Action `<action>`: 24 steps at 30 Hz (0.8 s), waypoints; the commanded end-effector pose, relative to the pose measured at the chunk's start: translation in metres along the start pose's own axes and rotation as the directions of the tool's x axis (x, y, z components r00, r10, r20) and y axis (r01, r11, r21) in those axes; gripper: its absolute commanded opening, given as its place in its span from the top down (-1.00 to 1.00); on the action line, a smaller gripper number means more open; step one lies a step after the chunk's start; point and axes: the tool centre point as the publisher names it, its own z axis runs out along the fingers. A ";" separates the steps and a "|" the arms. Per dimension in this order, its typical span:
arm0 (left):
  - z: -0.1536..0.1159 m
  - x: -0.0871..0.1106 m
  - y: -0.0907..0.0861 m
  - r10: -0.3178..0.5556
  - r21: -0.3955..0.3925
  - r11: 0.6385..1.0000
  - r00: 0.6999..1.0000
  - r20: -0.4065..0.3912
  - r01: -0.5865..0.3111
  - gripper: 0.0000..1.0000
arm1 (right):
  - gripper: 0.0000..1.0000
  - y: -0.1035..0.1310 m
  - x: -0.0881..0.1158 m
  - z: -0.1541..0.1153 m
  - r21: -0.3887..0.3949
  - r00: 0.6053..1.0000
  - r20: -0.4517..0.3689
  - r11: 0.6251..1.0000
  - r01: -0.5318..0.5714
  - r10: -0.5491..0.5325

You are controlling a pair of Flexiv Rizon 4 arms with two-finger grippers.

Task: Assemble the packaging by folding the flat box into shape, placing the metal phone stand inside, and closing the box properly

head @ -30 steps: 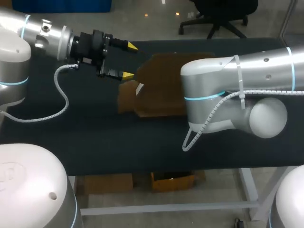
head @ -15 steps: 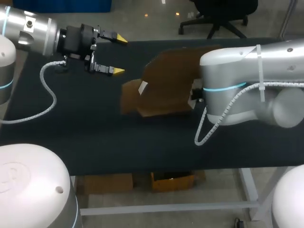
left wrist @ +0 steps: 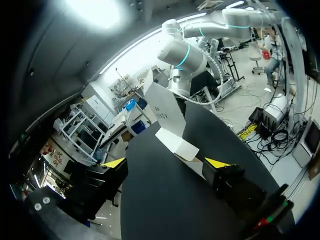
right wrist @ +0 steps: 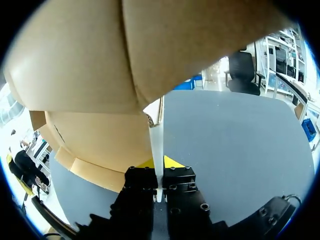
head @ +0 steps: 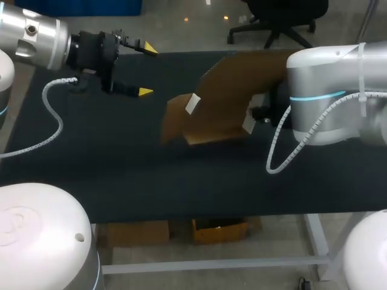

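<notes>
The brown cardboard box [head: 227, 96], partly folded with flaps loose, hangs tilted above the black table [head: 121, 175] near the middle. My right gripper [right wrist: 158, 166] is shut on a thin panel edge of the box [right wrist: 100, 75], which fills the view ahead of its fingers. In the head view that gripper is partly hidden behind my right arm [head: 326, 90]. My left gripper [head: 147, 70] stands open at the back left, a short way from the box and holding nothing. From the left wrist, the box [left wrist: 170, 120] lies ahead of the open left gripper [left wrist: 166, 163]. No metal phone stand shows in any view.
My left arm's white cable [head: 51, 121] loops over the table's left part. The table's front edge [head: 199, 211] runs across below the box. My right arm's cable [head: 281, 151] hangs beside the box.
My right arm has swung to the right and carried the box with it, raising and tilting it. My left gripper has drawn back to the left, away from the box, still open.
</notes>
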 end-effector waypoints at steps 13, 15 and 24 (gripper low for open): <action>-0.017 0.011 0.009 -0.024 -0.060 0.998 0.995 -0.097 0.018 -1.00 | 1.00 0.016 -0.007 0.002 0.419 0.979 -0.188 0.908 0.013 0.073; -0.020 0.012 0.009 -0.029 -0.069 0.997 0.993 -0.115 0.021 -1.00 | 1.00 0.016 -0.007 0.003 0.446 0.978 -0.191 0.895 0.012 0.082; -0.026 0.017 0.010 -0.063 -0.084 0.995 0.978 -0.200 0.046 -1.00 | 1.00 0.016 -0.008 0.005 0.515 0.972 -0.199 0.857 -0.006 0.126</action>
